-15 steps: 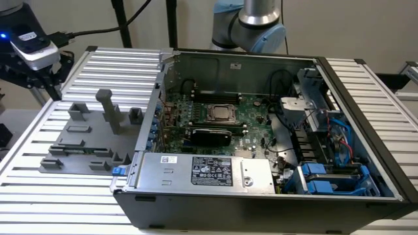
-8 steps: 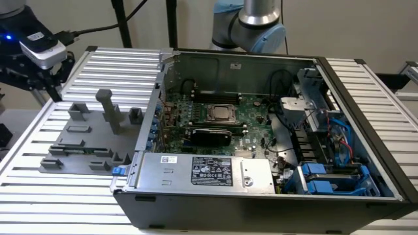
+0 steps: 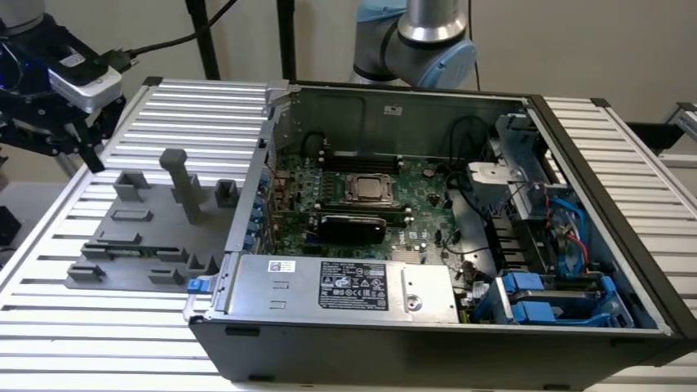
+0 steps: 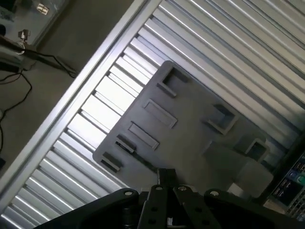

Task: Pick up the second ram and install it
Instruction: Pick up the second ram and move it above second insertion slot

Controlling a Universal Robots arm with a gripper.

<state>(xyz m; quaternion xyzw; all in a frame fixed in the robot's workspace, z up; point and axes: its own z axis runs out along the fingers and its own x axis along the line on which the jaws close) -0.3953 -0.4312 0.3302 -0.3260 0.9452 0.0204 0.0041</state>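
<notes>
My gripper (image 3: 65, 143) hangs above the grey holder plate, at the exterior view's left. In the wrist view its fingers meet at the middle with nothing showing between them (image 4: 167, 175), and the holder plate (image 4: 186, 138) with its empty-looking pockets lies below. A thin dark strip (image 4: 125, 143) sits in one pocket; it is the second ram. The green motherboard (image 3: 409, 200) with long black slots (image 3: 360, 155) lies inside the open computer case (image 3: 326, 327).
A tall grey post (image 3: 179, 184) and low blocks stand up from the holder plate. The case's wall rises right beside the plate. The arm's base (image 3: 425, 41) stands behind the case. Slatted table (image 3: 87, 343) surrounds both; its edge and the floor with cables (image 4: 28, 71) are near.
</notes>
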